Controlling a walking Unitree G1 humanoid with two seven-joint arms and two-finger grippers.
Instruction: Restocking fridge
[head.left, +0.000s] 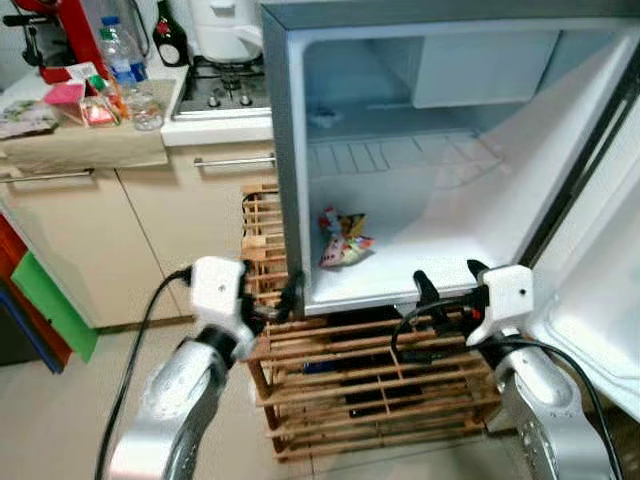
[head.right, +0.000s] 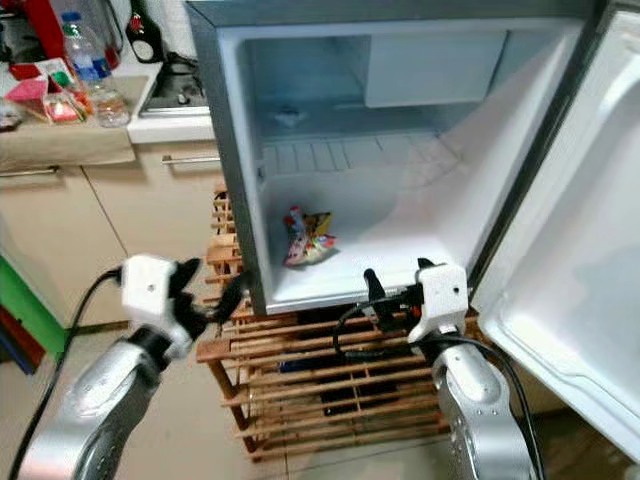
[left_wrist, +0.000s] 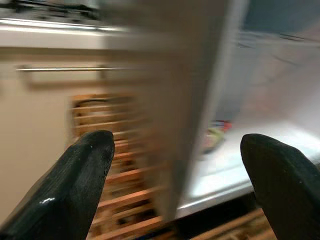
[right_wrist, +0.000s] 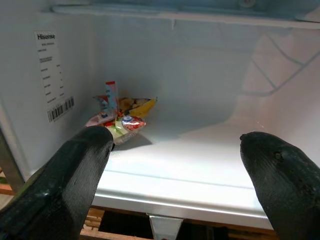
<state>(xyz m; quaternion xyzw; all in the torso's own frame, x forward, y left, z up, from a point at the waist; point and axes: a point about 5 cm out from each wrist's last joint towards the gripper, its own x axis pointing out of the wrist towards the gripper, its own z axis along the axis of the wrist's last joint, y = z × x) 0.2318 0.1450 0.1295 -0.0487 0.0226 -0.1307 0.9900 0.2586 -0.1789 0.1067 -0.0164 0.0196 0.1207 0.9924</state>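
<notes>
Small fridge (head.left: 290, 150) standing open on a wooden slatted rack (head.left: 370, 390), door (head.left: 600, 300) swung out beyond the right claw. Right claw (head.left: 447, 282) held just in front of the fridge's bottom lip, fingers (right_wrist: 75, 175) spread wide and gripping nothing. Ahead of that claw and toward its left finger, deep on the white fridge floor (right_wrist: 200, 160), a colourful snack packet (right_wrist: 120, 117) lying close to the left inner wall, well apart from the fingers. Above the claw, a wire shelf (head.left: 400, 155) across the fridge, and higher still a pale compartment flap (head.left: 485, 65). Left claw (head.left: 285, 300) at the fridge's outer left corner, released and empty, fingers (left_wrist: 75, 180) parted either side of the grey cabinet edge; wrist picture blurred. Beyond the left claw, beige cupboards (head.left: 110, 230) under a bench (head.left: 90, 140) carrying bottles (head.left: 118, 55), a glass jar (head.left: 145, 105) and small packets; gas hob (head.left: 225, 85) beside them.
</notes>
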